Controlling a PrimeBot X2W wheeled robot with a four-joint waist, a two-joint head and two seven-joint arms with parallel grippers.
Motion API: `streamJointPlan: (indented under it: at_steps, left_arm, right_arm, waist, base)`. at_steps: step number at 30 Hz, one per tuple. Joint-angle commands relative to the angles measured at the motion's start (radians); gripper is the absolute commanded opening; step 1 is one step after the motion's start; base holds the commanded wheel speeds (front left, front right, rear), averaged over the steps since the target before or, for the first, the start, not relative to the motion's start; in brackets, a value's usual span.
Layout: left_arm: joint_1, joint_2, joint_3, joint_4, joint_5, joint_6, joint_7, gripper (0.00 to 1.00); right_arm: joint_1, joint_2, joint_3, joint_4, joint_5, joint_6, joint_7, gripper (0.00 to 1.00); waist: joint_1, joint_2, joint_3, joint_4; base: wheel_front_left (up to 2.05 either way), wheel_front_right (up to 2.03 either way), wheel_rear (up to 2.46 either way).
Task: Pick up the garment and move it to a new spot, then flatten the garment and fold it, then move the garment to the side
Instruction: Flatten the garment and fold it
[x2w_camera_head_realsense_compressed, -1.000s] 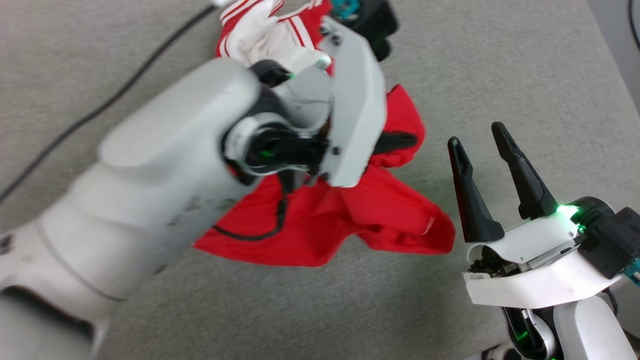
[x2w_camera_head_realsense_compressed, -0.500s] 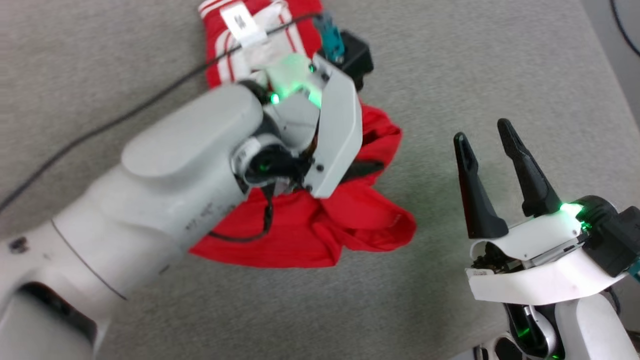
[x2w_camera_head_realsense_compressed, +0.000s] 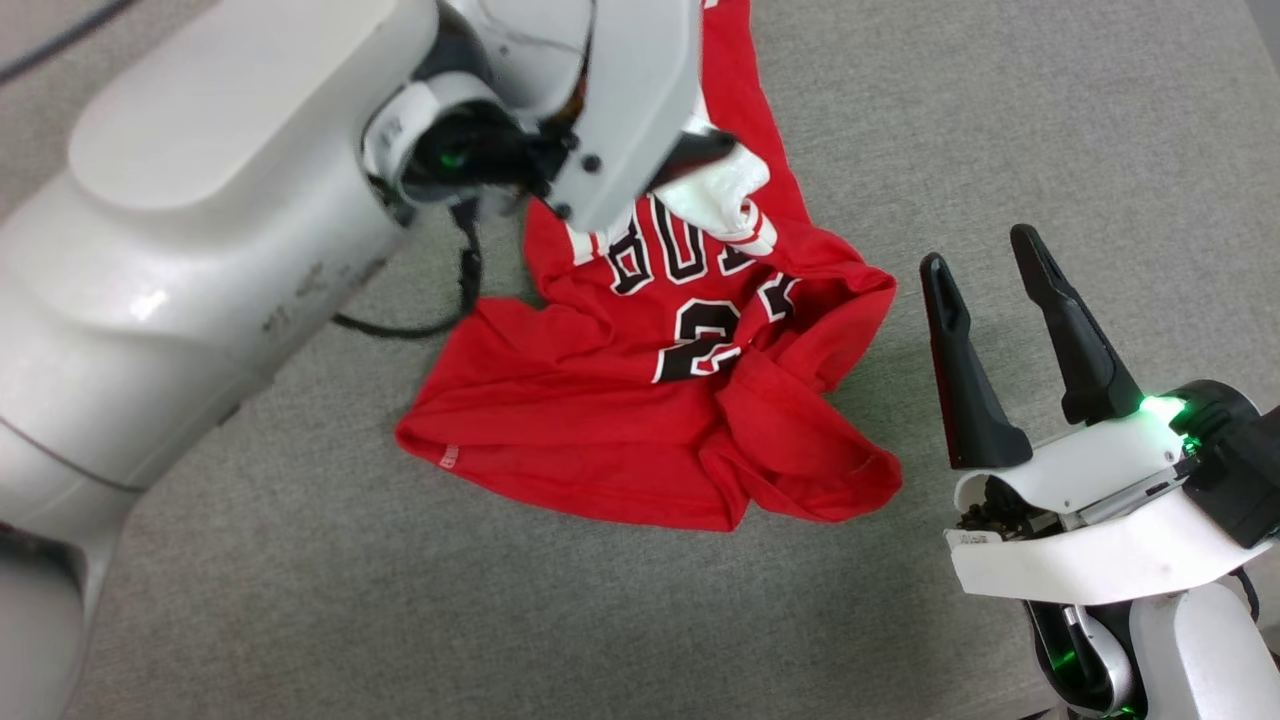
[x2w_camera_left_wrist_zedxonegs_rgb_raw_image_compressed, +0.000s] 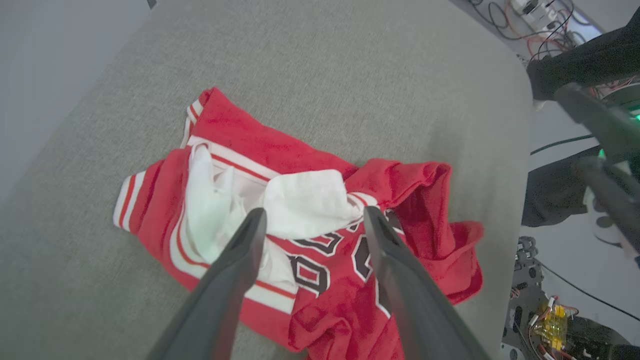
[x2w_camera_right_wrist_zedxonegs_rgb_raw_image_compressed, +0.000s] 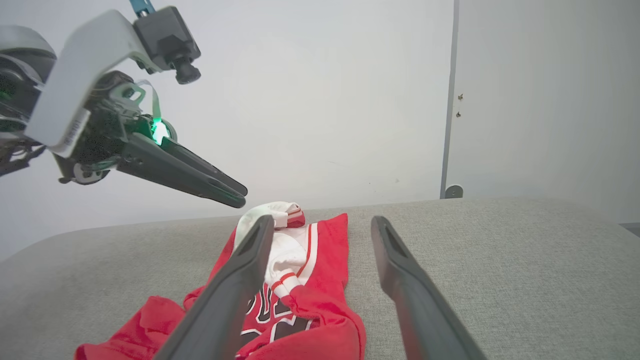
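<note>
A red jersey (x2w_camera_head_realsense_compressed: 600, 420) lay crumpled on the grey fabric-covered surface (x2w_camera_head_realsense_compressed: 300, 600). Its collar end was farthest from the robot and its hem nearest. The white lining (x2w_camera_left_wrist_zedxonegs_rgb_raw_image_compressed: 305, 202) was turned out near the collar, and one lower corner (x2w_camera_head_realsense_compressed: 810, 450) was folded back over the front. The left gripper (x2w_camera_left_wrist_zedxonegs_rgb_raw_image_compressed: 314, 211) hung just above the collar end, fingers spread wide and holding nothing; the right wrist view showed its tips clear of the cloth. The right gripper (x2w_camera_head_realsense_compressed: 978, 250) waited just beside the jersey's right edge, fingers likewise apart and empty.

The garment appeared to be set down, with the flattening not yet begun. To flatten it well, each gripper would likely need its own single layer. The left could pinch a shoulder by the striped trim (x2w_camera_left_wrist_zedxonegs_rgb_raw_image_compressed: 125, 200). The right could take the doubled-over corner and draw it outward to the robot's right until the fold opened. A low, shallow pinch should avoid catching two layers. Pulling the ends apart gently, with the cloth dragged along the surface rather than lifted, should ease the bunching around the number (x2w_camera_head_realsense_compressed: 700, 340) and settle the lining back inside.
</note>
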Motion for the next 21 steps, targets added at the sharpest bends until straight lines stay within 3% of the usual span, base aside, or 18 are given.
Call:
streamJointPlan:
  at_steps: [1,5,19,20,21]
  left_arm:
    - [-0.013,-0.003,-0.019,0.032,0.020,0.004,0.017,1.00]
    - [-0.021,-0.020,-0.043,0.110,0.035,0.006,0.042,1.00]
    - [-0.032,0.030,-0.102,0.217,0.084,-0.004,0.012,1.00]
    - [-0.032,0.031,-0.105,0.220,0.085,-0.004,0.010,0.99]
    - [-0.031,0.031,-0.108,0.223,0.083,-0.005,0.008,0.90]
  right_arm:
    - [0.007,-0.004,0.002,-0.002,0.004,0.000,0.000,1.00]
    - [0.009,0.000,0.010,0.000,0.009,0.000,-0.007,1.00]
    - [0.009,0.015,0.023,0.023,0.021,0.000,-0.032,1.00]
    - [0.005,0.016,0.025,0.025,0.020,0.000,-0.032,1.00]
    - [0.002,0.016,0.027,0.026,0.020,0.000,-0.032,1.00]
  waist:
    - [0.0000,-0.0001,0.001,-0.007]
    - [0.0000,-0.0001,0.009,-0.028]
    - [0.0000,-0.0001,0.027,-0.062]
    - [0.0000,-0.0001,0.027,-0.062]
    - [0.0000,-0.0001,0.027,-0.062]
  base:
    - [0.00,0.00,0.00]
    - [0.00,0.00,0.00]
    - [0.00,0.00,0.00]
    - [0.00,0.00,0.00]
    - [0.00,0.00,0.00]
